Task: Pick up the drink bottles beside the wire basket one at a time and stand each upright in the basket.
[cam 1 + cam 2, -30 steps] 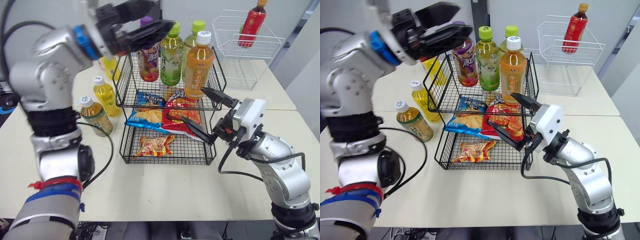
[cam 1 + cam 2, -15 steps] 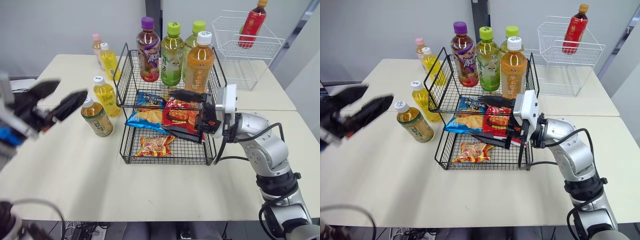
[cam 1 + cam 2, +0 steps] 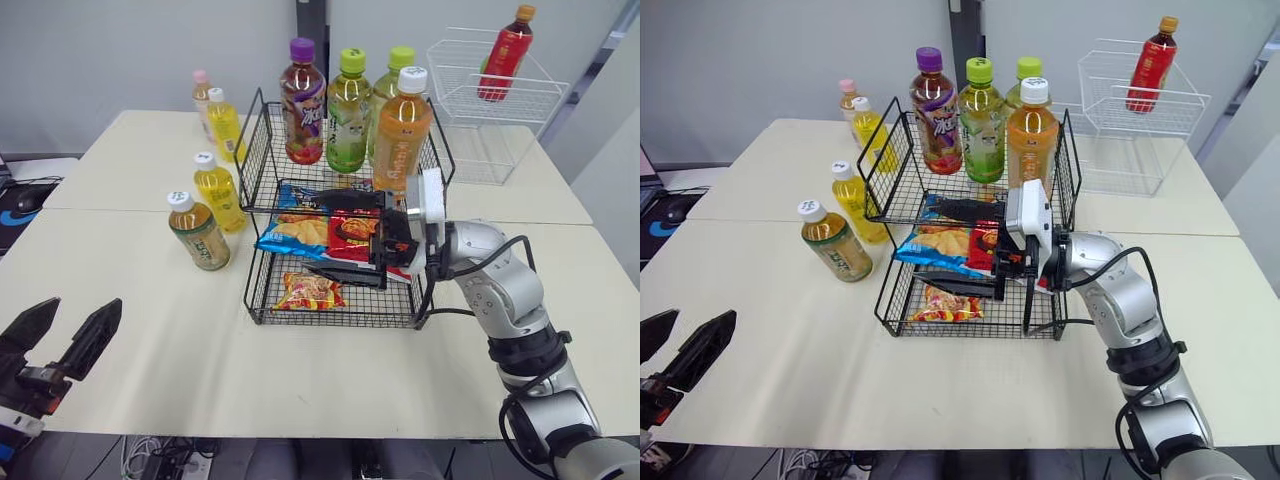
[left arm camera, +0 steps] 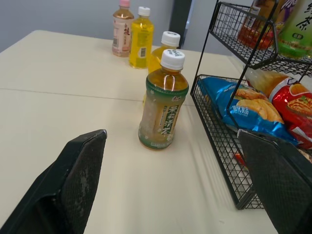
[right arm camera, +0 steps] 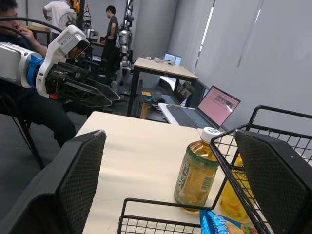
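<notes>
A green-tea bottle (image 3: 198, 232) and a yellow bottle (image 3: 218, 190) stand upright on the table just left of the black two-tier wire basket (image 3: 258, 170). Two more bottles (image 3: 225, 122) stand farther back. Several bottles stand upright in the basket's top tier, an orange one (image 3: 402, 125) nearest. My left gripper (image 3: 78, 308) hangs open and empty low at the table's front left edge, well short of the tea bottle (image 4: 163, 100). My right gripper (image 3: 320, 235) is open across the basket's front, its fingers level with the snack bags and holding nothing.
Snack bags (image 3: 300, 232) fill the basket's lower shelves. A white wire basket (image 3: 470, 95) with a red bottle (image 3: 507, 55) stands at the back right. In the right wrist view a seated person (image 5: 29, 105) is beyond the table's left side.
My left arm has dropped from beside the basket's top to the table's front left edge. My right gripper has swung left across the basket's front. Both stay open.
</notes>
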### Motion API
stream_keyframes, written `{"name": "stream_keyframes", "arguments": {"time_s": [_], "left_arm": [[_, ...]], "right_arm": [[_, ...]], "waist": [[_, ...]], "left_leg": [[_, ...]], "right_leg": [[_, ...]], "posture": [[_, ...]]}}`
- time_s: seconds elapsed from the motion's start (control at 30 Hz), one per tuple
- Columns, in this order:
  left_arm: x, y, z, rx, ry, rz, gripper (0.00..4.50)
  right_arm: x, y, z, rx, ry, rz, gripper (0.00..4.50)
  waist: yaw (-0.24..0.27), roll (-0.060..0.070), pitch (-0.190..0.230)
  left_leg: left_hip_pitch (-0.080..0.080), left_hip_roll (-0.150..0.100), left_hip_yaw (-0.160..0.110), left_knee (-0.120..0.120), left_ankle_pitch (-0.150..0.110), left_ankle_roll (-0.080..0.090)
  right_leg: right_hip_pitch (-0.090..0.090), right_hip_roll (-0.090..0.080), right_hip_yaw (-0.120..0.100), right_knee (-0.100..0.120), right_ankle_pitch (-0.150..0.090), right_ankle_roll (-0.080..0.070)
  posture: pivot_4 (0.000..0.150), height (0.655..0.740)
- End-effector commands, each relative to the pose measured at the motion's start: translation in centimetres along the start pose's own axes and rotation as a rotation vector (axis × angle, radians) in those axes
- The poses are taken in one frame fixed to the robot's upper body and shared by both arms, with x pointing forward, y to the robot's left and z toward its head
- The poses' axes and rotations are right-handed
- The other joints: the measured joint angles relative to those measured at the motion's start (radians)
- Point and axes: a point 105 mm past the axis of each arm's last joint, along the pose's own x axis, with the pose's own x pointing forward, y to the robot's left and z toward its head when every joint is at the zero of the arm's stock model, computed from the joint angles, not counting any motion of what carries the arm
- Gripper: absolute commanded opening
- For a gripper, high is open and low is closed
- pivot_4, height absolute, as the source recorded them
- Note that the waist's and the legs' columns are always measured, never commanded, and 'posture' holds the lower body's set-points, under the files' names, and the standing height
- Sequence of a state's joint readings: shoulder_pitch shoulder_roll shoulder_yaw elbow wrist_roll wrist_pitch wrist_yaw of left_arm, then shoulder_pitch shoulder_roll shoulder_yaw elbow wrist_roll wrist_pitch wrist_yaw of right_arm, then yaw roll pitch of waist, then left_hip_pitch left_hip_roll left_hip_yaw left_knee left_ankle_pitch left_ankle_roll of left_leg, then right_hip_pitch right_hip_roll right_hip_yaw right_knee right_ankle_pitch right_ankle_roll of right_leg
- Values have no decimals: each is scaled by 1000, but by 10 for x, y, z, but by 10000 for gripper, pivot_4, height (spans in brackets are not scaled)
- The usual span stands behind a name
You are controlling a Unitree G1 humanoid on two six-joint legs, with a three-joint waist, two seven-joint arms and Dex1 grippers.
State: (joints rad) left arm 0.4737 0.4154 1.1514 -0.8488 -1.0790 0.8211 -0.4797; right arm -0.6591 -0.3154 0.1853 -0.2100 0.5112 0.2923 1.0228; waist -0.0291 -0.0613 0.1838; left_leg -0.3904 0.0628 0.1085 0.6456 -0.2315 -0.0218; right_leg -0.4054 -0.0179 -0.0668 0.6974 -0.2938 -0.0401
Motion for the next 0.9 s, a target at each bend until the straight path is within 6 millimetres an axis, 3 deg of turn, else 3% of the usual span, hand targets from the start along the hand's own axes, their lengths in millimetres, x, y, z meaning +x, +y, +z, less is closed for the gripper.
{"name": "stream_keyframes", "arguments": {"time_s": [0.03, 0.2, 0.63, 0.9], "left_arm": [[8, -4, 7, 29, -29, -27, 44829], [31, 0, 14, 93, -56, -27, 44829], [136, -2, 21, 191, -115, -36, 44829], [169, -9, 11, 230, -102, -49, 44829]], "right_arm": [[-1, -1, 12, -52, -24, -8, 45000], [-3, -1, 13, -60, -19, -31, 45000], [-10, -4, 17, -91, 13, -126, 45000], [-14, -3, 20, -103, 31, -164, 45000]], "waist": [[1, 0, 0], [3, 0, 0], [22, 0, 0], [23, 0, 0]], "left_leg": [[0, 0, 0, 0, 0, 0], [0, 0, 0, 0, 0, 0], [-2, 1, 0, -1, 0, 0], [-3, 1, 1, -2, 0, 0]], "right_leg": [[0, 0, 0, 0, 0, 0], [0, 0, -1, 0, 0, -1], [-1, 0, -1, -1, 0, -1], [-2, 0, -1, -1, 0, 0]], "posture": [[1500, 7400], [1500, 7400], [1500, 7400], [1500, 7400]]}}
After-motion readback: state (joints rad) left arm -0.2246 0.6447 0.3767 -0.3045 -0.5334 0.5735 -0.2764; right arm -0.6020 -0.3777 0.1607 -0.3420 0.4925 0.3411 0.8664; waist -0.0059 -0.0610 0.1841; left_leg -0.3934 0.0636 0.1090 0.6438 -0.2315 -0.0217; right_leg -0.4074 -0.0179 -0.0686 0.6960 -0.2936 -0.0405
